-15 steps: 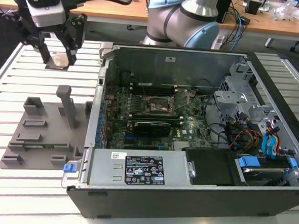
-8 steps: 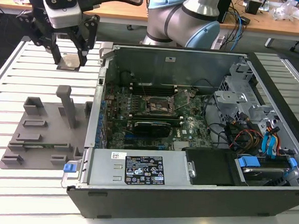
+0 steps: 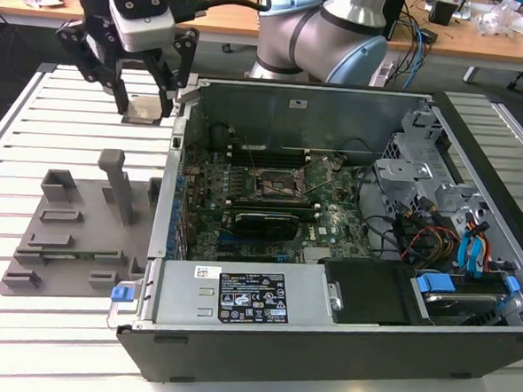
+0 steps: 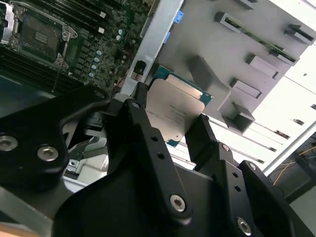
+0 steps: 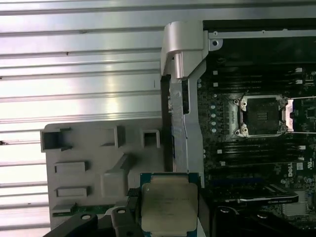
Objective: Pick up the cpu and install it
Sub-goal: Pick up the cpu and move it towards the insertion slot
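Note:
My gripper (image 3: 145, 111) hangs in the air above the slatted table, at the exterior view's upper left, just outside the case wall. Its black fingers are shut on the cpu (image 3: 146, 109), a thin square chip with a silvery-grey top, held by two opposite edges. Both wrist views show the cpu (image 4: 175, 109) (image 5: 168, 205) clamped between the fingers, level with its plate up. The open dark socket frame (image 3: 275, 186) (image 5: 261, 116) (image 4: 42, 32) sits on the motherboard inside the case, well apart from the chip.
The grey fixture tray (image 3: 73, 229) (image 5: 98, 163) with upright blocks lies on the table below the gripper, beside the open computer case (image 3: 324, 333). The case's metal side wall (image 3: 169, 181) stands between tray and motherboard. Cables and drive bays crowd the case's right.

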Robot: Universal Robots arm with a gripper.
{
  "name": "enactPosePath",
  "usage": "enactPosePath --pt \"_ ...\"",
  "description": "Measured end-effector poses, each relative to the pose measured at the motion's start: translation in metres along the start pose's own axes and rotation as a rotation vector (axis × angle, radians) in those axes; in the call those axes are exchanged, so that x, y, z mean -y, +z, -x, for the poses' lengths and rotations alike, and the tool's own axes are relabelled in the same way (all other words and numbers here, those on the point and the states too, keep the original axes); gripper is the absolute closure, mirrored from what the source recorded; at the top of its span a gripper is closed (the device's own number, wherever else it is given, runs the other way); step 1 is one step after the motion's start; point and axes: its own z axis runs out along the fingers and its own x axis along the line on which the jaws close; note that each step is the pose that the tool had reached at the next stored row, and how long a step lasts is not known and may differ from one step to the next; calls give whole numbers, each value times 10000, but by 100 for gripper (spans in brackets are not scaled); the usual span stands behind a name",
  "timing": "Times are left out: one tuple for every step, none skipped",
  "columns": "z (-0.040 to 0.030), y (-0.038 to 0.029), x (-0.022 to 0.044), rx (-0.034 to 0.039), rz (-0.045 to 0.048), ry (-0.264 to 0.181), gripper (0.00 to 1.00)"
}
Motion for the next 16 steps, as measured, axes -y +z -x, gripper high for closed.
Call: enactPosePath --pt "50 2 -3 0 1 0 45" --pt "95 3 -5 0 0 0 45" --pt "137 5 -7 1 1 1 45" --pt "172 5 -9 1 0 0 45" --pt "205 6 -10 0 1 0 45" --pt "241 7 -12 1 1 0 45" --pt "280 8 -14 1 1 1 45" --pt "309 9 -15 0 0 0 45" --pt "340 10 -17 0 0 0 45" --pt "371 11 -18 0 0 0 45" --pt "431 13 -21 1 0 1 45" --pt "461 15 -23 1 1 2 45" --pt "498 16 -25 1 1 0 45" --pt "542 18 -27 0 0 -1 45" --pt "586 20 -29 1 1 1 45" --pt "615 21 -30 0 0 1 45"
